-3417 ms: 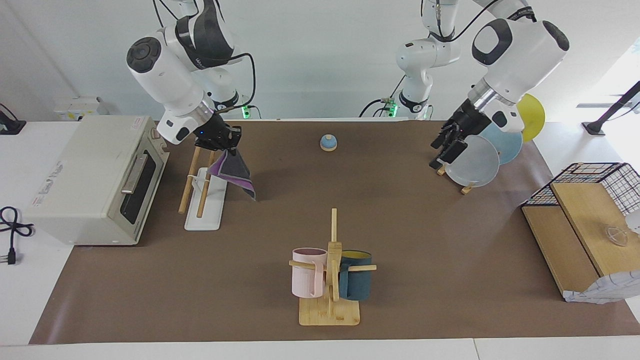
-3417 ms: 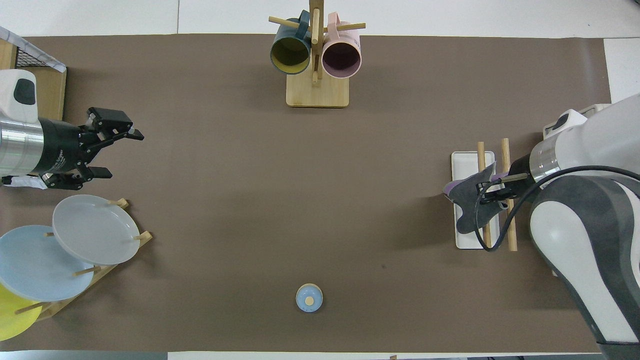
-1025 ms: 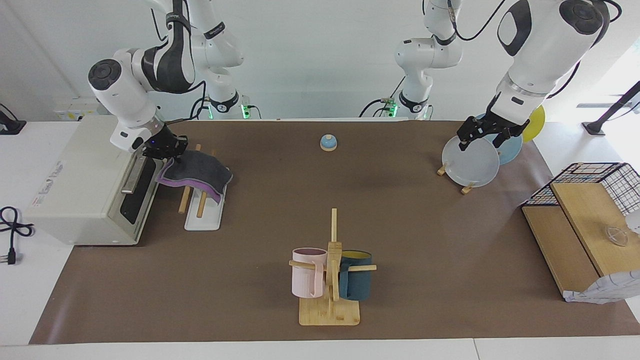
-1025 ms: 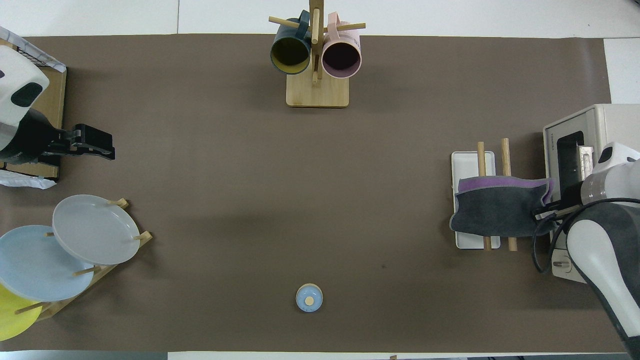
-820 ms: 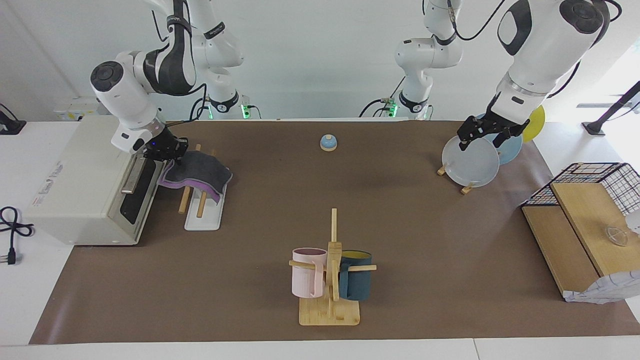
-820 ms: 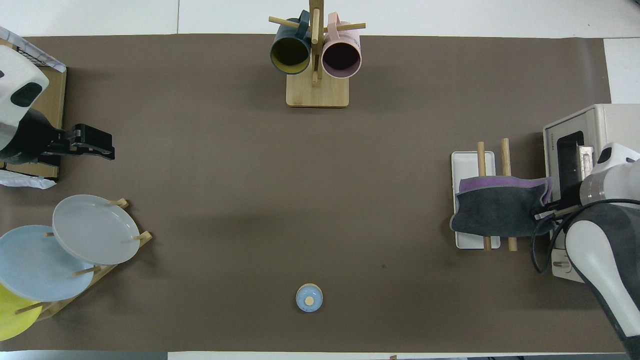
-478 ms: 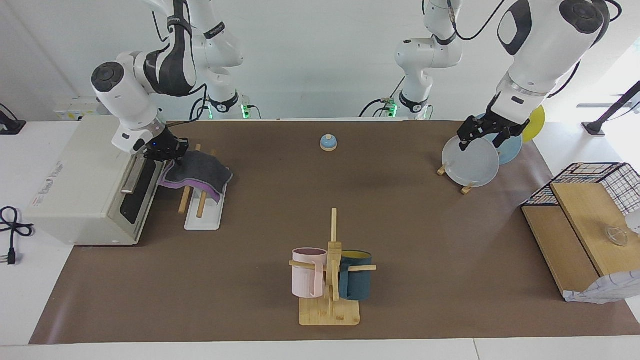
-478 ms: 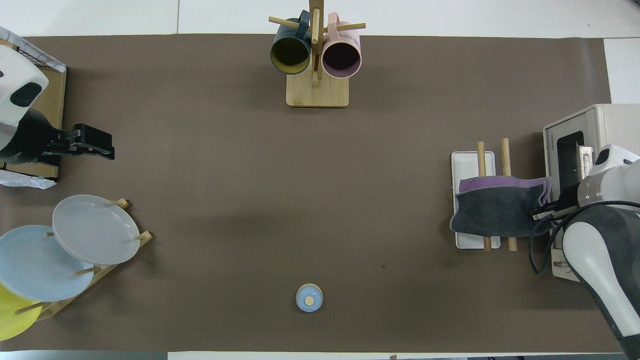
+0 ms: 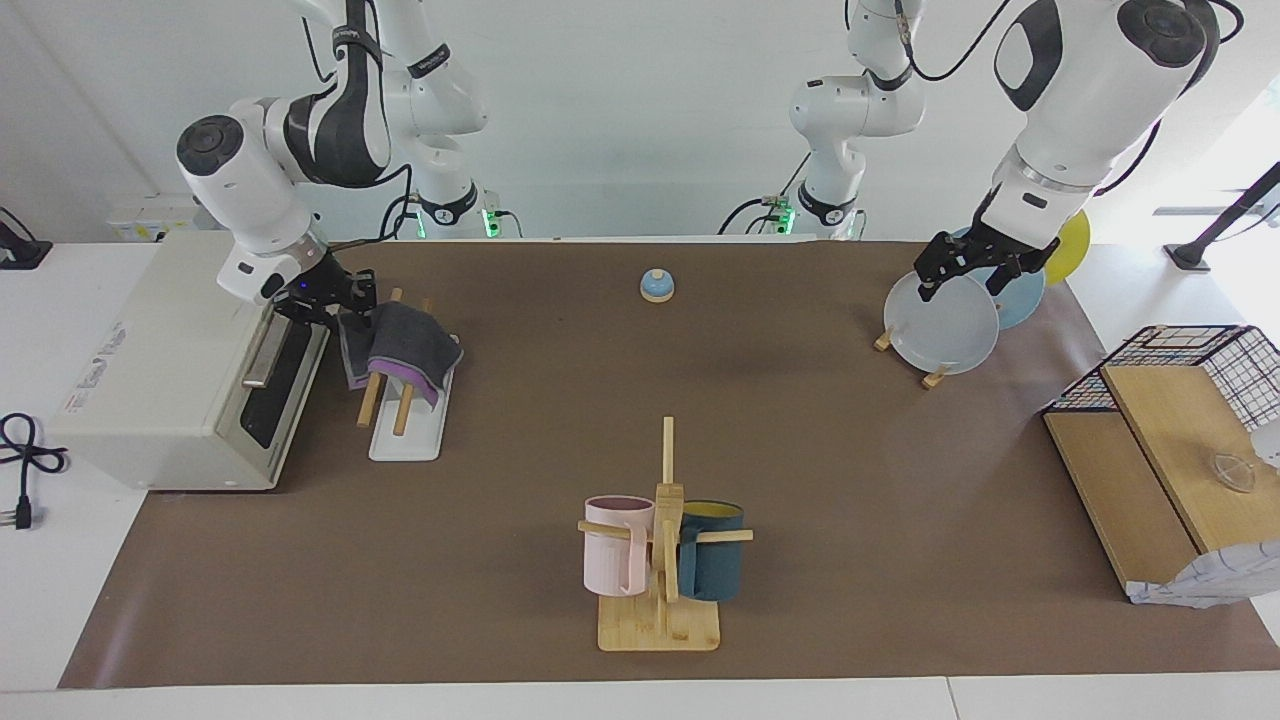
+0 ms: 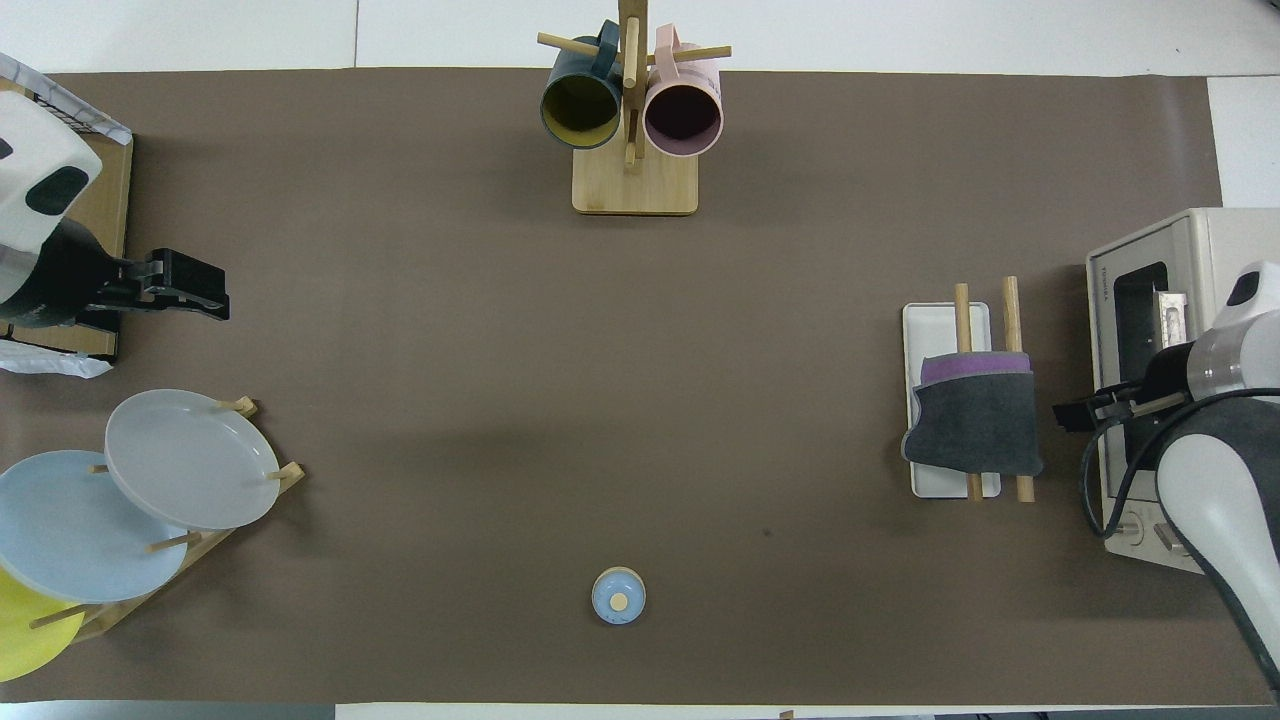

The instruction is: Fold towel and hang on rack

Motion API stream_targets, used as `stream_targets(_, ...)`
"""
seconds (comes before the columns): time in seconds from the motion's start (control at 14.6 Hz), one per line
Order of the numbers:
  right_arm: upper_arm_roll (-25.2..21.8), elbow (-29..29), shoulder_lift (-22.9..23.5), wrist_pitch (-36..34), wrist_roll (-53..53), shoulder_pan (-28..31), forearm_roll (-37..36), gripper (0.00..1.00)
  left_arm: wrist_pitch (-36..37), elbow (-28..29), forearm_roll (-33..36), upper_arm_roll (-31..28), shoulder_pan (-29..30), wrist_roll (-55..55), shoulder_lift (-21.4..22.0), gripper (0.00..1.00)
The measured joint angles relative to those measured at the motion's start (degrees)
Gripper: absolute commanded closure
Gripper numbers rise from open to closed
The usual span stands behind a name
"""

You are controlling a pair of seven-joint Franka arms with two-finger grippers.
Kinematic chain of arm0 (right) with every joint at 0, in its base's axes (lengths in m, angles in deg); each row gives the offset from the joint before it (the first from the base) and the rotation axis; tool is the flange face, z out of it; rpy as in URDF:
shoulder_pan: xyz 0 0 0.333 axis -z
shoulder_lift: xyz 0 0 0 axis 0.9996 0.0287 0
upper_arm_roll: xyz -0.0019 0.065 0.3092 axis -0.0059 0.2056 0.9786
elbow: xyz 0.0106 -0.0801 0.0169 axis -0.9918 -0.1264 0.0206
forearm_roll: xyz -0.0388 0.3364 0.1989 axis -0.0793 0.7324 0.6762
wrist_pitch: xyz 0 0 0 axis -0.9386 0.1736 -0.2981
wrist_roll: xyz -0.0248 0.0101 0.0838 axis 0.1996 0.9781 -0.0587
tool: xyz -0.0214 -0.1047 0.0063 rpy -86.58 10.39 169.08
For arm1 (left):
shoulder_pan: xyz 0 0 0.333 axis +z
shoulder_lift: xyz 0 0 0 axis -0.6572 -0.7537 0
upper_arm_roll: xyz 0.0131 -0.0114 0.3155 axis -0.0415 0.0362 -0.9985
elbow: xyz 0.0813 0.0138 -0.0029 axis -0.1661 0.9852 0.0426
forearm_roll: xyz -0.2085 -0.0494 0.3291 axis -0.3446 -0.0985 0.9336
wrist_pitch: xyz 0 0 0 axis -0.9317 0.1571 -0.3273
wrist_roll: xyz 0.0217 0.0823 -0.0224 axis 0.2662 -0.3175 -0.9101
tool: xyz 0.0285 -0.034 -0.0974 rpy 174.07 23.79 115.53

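The towel hangs folded over the two wooden rods of the rack. Its dark grey face is outward and a purple strip shows along the edge farther from the robots. It droops on both sides of the rods. My right gripper is open, just off the towel's edge, between the rack and the toaster oven, and does not touch the cloth. At the other end of the table my left gripper waits open and holds nothing, over the plate stand.
A toaster oven stands right beside the rack. A mug tree with two mugs stands mid-table, far from the robots. A small blue bell lies across the table from them. The plate stand and a wire basket with wooden boards fill the left arm's end.
My right gripper has opened and let go of the towel. The cloth's held edge has dropped and now hangs off the rods. The gripper has drawn back toward the oven. The left arm has turned its gripper and shifted a little.
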Motion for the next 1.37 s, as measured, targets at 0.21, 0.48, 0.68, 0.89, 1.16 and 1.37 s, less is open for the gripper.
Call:
stream_targets(0.21,0.5,6.7,-0.1,-6.2,0.0,0.0,0.0,0.00,0.0,0.0,0.2,0.0,0.0,0.1,0.0,0.00)
stream_targets(0.48,0.7,20.3,3.4,-16.9,-0.4,-0.3,-1.4,0.00,0.0,0.0,0.4,-0.1,0.0,0.1,0.0,0.00)
stream_targets(0.68,0.8,29.2,7.5,-24.1,-5.8,-1.8,-2.3,0.00,0.0,0.0,0.4,-0.3,0.0,0.1,0.0,0.00)
stream_targets(0.89,1.0,31.6,9.0,-25.4,-11.6,-2.9,-2.3,0.00,0.0,0.0,0.4,-0.3,0.0,0.1,0.0,0.00)
stream_targets(1.16,1.1,32.1,9.0,-25.8,-13.4,-3.4,-2.3,0.00,0.0,0.0,0.4,-0.3,0.0,0.1,0.0,0.00)
stream_targets(1.37,1.1,32.5,9.0,-25.8,-13.4,-3.5,-2.3,0.00,0.0,0.0,0.4,-0.3,0.0,0.1,0.0,0.00)
